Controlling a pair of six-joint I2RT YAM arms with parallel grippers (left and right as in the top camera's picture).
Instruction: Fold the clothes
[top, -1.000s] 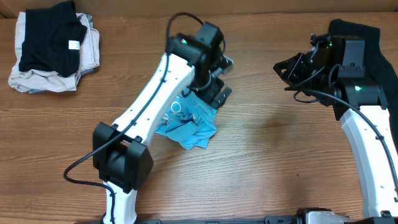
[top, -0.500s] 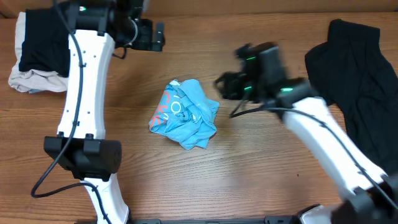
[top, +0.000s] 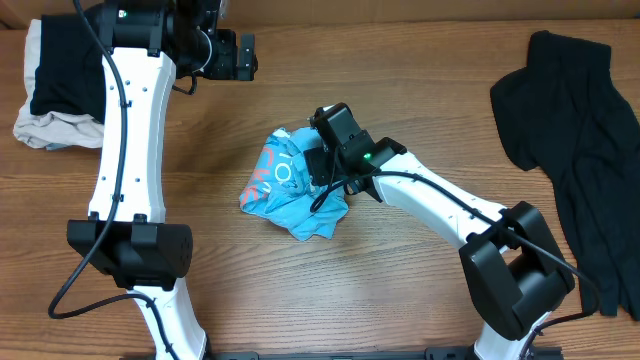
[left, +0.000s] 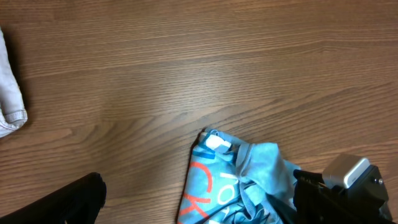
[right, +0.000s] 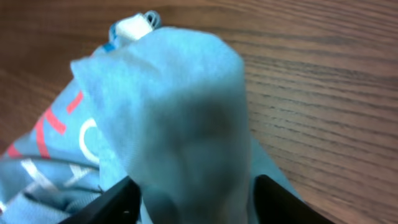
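The clothes on the table include a crumpled light blue T-shirt (top: 290, 190) with white and red-pink print, lying at the table's middle. My right gripper (top: 318, 160) is down on its upper right part. In the right wrist view its jaws (right: 199, 202) stand open on either side of a raised hump of blue cloth (right: 180, 106). A large black garment (top: 575, 120) lies spread at the far right. My left gripper (top: 246, 55) hovers open at the upper left, well clear of the T-shirt (left: 239, 180), holding nothing.
A pile of folded clothes (top: 75, 85), black on top of beige, sits at the back left corner. Bare wooden table (top: 430, 290) surrounds the T-shirt. The left arm's base stands at the front left.
The left arm lifted off the T-shirt and swung to the upper left. The right arm crossed from beside the black garment to the T-shirt, and its jaws opened.
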